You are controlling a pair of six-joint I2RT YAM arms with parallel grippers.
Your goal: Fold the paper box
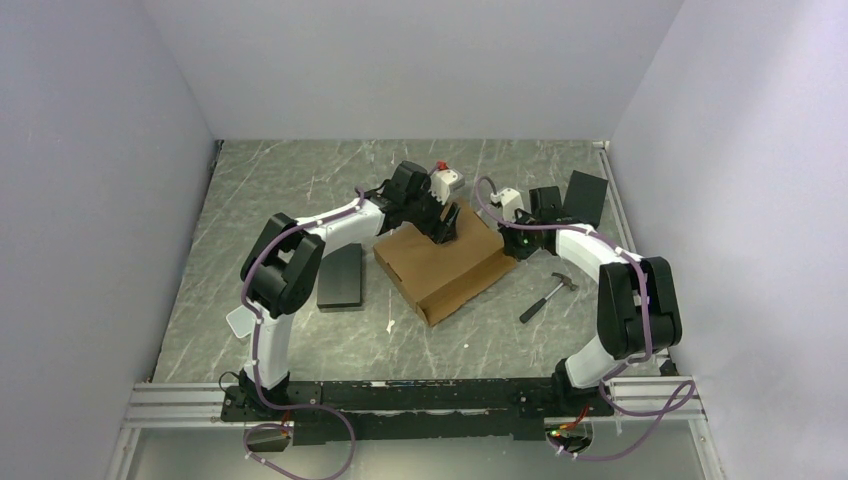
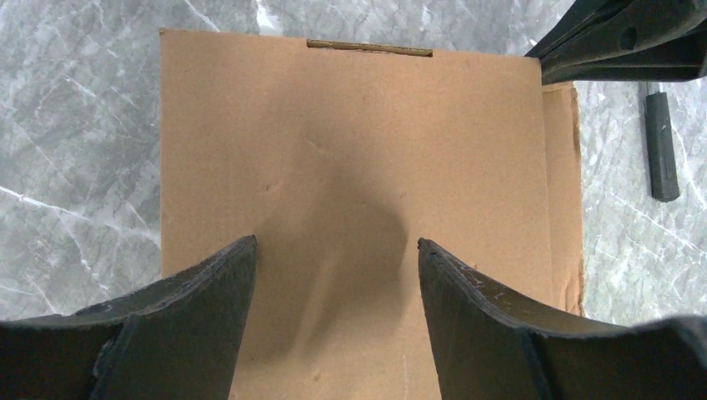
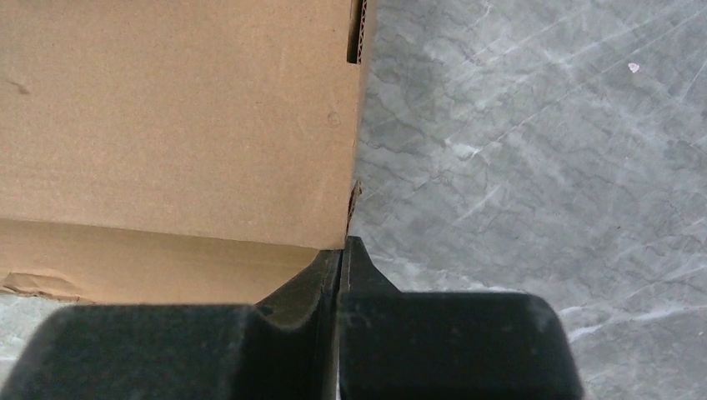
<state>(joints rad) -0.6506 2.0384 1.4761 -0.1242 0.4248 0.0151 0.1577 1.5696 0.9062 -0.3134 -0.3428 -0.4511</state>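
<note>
The paper box [image 1: 447, 268], plain brown cardboard, lies folded shut in the middle of the table with its lid down. My left gripper [image 1: 441, 230] is open just above the lid. In the left wrist view its jaws [image 2: 336, 246] stand wide apart over the bare lid [image 2: 350, 125] and hold nothing. My right gripper [image 1: 514, 238] is at the box's right corner. In the right wrist view its jaws [image 3: 343, 246] are pressed together with their tips touching the corner edge of the box [image 3: 183, 108]. No cardboard shows between them.
A black rectangular block [image 1: 341, 277] lies left of the box. A hammer [image 1: 547, 297] lies to its right; its handle [image 2: 661, 146] shows in the left wrist view. A black slab [image 1: 586, 200] stands behind.
</note>
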